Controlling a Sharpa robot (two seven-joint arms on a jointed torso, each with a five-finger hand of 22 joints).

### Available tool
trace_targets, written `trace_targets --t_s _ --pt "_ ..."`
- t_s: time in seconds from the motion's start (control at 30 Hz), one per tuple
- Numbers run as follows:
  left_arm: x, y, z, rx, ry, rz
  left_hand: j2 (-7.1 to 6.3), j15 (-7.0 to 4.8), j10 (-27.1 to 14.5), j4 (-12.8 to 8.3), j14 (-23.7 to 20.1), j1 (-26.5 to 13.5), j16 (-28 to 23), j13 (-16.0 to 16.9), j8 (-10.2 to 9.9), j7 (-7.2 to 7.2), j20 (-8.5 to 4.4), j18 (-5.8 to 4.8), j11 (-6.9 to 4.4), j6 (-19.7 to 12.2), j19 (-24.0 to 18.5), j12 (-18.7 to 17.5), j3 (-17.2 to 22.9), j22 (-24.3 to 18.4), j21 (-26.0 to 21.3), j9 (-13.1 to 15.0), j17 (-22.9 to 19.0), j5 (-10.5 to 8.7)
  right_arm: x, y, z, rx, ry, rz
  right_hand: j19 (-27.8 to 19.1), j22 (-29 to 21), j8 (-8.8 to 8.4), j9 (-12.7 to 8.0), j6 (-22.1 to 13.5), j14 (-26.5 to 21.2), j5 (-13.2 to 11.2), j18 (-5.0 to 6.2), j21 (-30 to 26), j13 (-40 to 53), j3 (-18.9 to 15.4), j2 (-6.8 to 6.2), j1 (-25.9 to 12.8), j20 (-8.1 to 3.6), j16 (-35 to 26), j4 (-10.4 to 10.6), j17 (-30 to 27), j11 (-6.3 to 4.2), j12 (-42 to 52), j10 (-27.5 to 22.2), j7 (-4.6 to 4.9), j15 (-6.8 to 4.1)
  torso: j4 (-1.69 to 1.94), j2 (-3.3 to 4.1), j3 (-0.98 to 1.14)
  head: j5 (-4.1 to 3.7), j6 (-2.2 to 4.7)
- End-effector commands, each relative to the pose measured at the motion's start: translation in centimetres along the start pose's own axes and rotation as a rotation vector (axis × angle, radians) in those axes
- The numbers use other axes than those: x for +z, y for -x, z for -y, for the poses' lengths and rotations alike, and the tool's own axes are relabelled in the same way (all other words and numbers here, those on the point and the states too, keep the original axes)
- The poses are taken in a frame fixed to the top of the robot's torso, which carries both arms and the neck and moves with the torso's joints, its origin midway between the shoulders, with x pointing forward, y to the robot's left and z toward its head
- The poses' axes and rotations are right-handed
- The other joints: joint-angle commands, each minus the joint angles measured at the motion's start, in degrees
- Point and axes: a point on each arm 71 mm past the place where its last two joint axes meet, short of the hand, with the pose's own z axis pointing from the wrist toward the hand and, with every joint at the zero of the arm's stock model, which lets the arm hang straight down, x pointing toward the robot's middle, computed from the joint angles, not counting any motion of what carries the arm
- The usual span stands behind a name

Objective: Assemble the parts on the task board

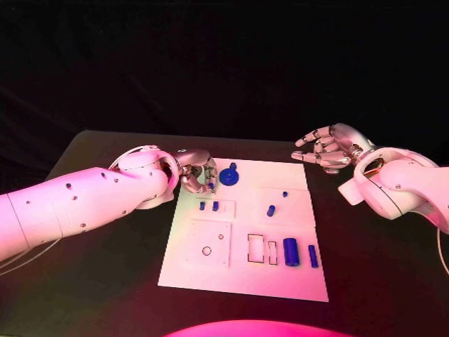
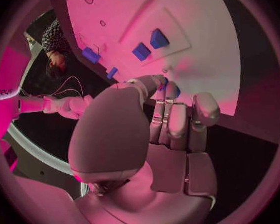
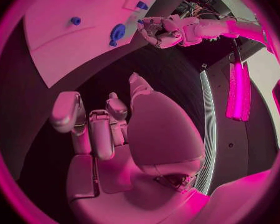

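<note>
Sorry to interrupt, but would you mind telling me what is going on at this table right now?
The robot is assembling small blue parts on the white task board. Its left hand is at the board's far left corner, fingertips at a small blue part beside the round blue disc; whether it grips it is unclear. The right hand hovers off the board, holding nothing. Two blue cylinders lie near the front.

a black table (image 1: 93, 210) carries the white task board (image 1: 247, 281), seemingly lying flat near its middle.
</note>
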Motion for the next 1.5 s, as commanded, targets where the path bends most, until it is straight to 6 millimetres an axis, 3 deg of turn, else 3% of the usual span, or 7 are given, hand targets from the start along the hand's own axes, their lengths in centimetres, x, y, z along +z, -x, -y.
trace_targets --t_s 0.03,0.4,1.5 --pt "0.14 -0.19 0.05 -0.007 0.007 -0.033 -0.07 -0.12 0.3 -0.1 0.4 -0.7 0.3 0.0 -0.1 -0.03 0.08 -0.65 0.04 0.3 0.4 -0.2 0.1 0.0 0.3 0.0 0.0 0.16 0.01 -0.14 -0.09 -0.001 0.011 -0.01 -0.2 0.0 0.25 -0.1 -0.1 2.4 -0.1 1.13 -0.1 0.1 0.2 0.17 0.0 -0.13 -0.2 0.0 1.7 -0.03 0.0 -0.1 -0.2 -0.46 -0.03 0.08 0.03 0.14 -0.15" --pt "0.41 -0.42 -0.13 -0.01 0.014 -0.057 -0.04 -0.13 0.5 0.0 0.3 -1.1 0.3 0.0 -0.1 -0.07 0.08 -0.62 0.01 0.5 0.3 -0.3 0.1 -0.1 0.2 0.1 -0.2 0.02 0.0 -0.18 -0.11 -0.001 0.011 -0.01 -0.2 -0.1 0.35 -0.1 -0.1 2.4 -0.1 1.15 -0.4 -0.1 0.3 0.16 -0.1 -0.17 -0.3 0.0 1.6 -0.07 -0.1 0.0 -0.23 -0.5 -0.12 0.06 0.13 0.1 -0.3" --pt "1.0 -0.92 -0.03 -0.02 0.014 -0.095 -0.13 -0.16 0.7 -0.1 0.4 -1.4 0.4 0.0 -0.2 -0.15 0.05 -0.63 -0.06 0.7 0.3 -0.5 0.0 -0.1 0.2 0.1 0.1 -0.2 -0.03 -0.35 -0.27 0.001 0.014 -0.015 -0.2 -0.1 0.35 -0.1 -0.1 2.4 -0.1 1.15 -0.4 -0.1 0.3 0.16 -0.1 -0.17 -0.3 0.0 1.6 -0.07 -0.1 0.0 -0.23 -0.5 -0.1 0.08 0.05 0.01 -0.66"
